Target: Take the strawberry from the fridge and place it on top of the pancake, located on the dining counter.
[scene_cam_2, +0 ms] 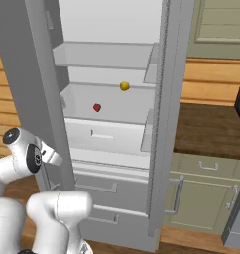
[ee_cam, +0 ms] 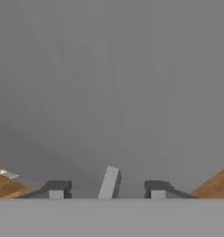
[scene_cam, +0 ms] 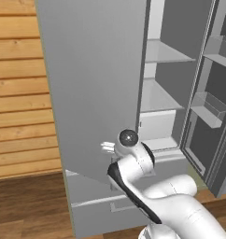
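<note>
Gripper [ee_cam: 107,190] right up against the fridge [scene_cam_2: 112,124] door, jaws parted w/ a slim bar between them.

Fingertips [ee_cam: 56,190] stand either side of the light-grey bar [ee_cam: 109,183] with clear gaps, not pinching it. Flat grey door panel fills everything ahead of the tool, no room fwd; wood floor [ee_cam: 215,185] peeks past both lower corners. Strawberry [scene_cam_2: 96,107] sits on the middle shelf [scene_cam_2: 122,116] inside the open fridge, beyond the door edge, well apart from the tool; yellow fruit [scene_cam_2: 124,86] behind it, further back.
</note>
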